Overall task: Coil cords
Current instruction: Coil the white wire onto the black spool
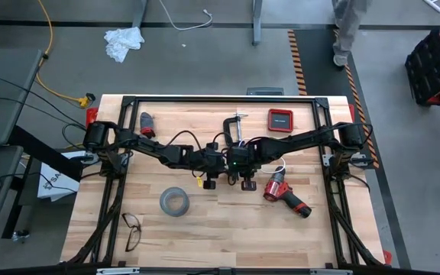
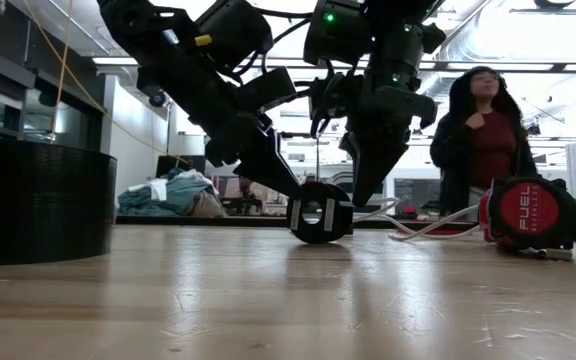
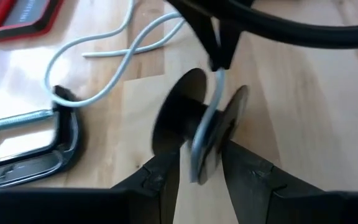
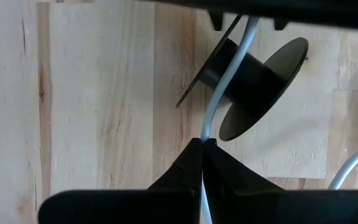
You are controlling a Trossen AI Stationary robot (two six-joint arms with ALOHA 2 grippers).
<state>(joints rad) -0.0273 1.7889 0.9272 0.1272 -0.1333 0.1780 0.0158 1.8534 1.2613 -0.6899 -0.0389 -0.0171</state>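
— So, what takes up the most of the wooden table (image 1: 228, 237)?

— The two dark arms, which reach in from either side and meet near the middle. Around them lie the red drill (image 1: 285, 195) toward the right edge, the grey tape roll (image 1: 173, 201) in front of the left arm, a metal clamp (image 1: 237, 126) and a red case (image 1: 279, 119) at the back edge, and a pair of glasses (image 1: 131, 230) near the front left corner. The front strip of the table is bare — the widest open room.

— And the grippers?

— The left gripper (image 3: 199, 163) has its fingers closed on the small black spool (image 3: 199, 121), holding it on edge just above or on the wood; which, the views do not settle. The right gripper (image 4: 202, 147) is just beside it, fingertips pinched together on the white cable (image 4: 224, 81).

— Where does the cable run?

— From the right gripper's tips it passes over the spool's core between the two flanges, and its loose end loops on the table toward the clamp and the drill. A person (image 2: 480, 130) stands beyond the far edge.
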